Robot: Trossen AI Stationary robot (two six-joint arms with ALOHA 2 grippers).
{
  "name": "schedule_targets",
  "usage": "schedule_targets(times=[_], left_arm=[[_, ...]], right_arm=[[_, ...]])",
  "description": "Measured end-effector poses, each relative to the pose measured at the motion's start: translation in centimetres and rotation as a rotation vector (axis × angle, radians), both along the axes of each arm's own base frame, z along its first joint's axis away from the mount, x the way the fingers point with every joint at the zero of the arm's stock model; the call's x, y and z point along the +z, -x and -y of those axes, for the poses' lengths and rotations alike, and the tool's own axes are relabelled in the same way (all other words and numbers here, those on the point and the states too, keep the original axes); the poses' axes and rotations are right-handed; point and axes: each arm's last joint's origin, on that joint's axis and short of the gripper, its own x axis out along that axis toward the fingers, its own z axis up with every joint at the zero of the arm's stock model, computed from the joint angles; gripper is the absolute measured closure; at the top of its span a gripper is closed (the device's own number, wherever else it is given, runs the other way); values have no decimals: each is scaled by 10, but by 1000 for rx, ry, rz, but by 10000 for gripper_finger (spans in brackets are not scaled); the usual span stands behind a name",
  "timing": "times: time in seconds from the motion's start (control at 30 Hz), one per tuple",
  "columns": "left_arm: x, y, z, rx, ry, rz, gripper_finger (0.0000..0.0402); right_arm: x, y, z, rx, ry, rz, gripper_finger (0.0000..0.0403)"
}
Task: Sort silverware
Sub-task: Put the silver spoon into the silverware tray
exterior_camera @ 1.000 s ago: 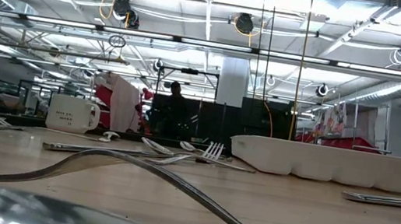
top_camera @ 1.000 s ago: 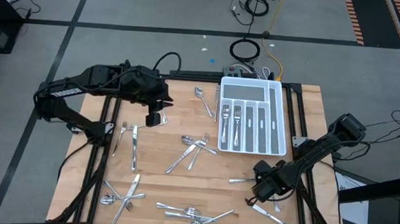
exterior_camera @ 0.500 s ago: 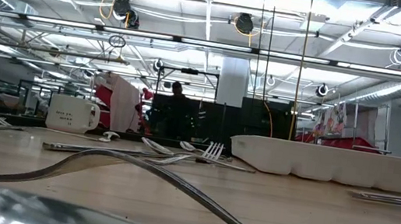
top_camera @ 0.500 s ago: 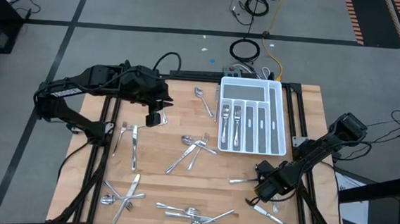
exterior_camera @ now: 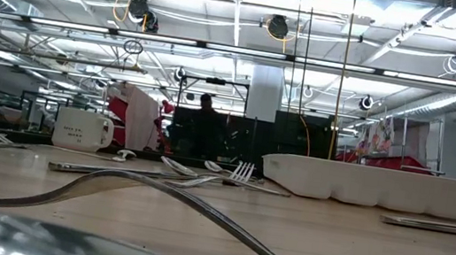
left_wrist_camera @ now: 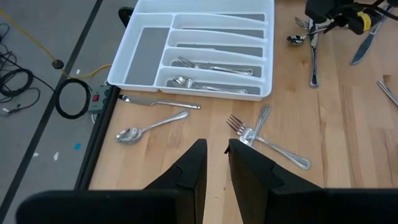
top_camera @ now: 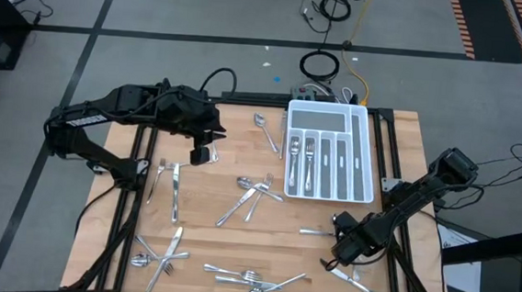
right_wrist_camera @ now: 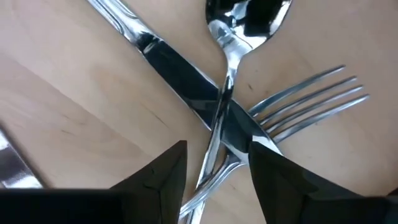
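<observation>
The right gripper is hanging low at the lower right of the high view. Its fingers are apart around a spoon crossing a knife and fork. It looks ready to pinch. More silverware is lying mid-table. The left gripper is nearly together, holding nothing. The mug has writing too small to read.

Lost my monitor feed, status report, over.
Right end effector open, straddling shiny metal spoon crossed over knife and fork. Left end effector idle above table, nothing held. Pile tangled.
</observation>
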Motion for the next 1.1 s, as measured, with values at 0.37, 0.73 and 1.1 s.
schedule_targets(times=[0.37, 0.73, 1.1], left_arm=[[0, 0, 0, 0, 0, 0, 327], [0, 0, 0, 0, 0, 0, 327], [0, 0, 0, -18, -17, -6, 327]], right_arm=[[0, -2, -1, 3, -11, 21, 301], [0, -1, -1, -12, 0, 11, 397], [5, -8, -6, -11, -42, 62, 402]])
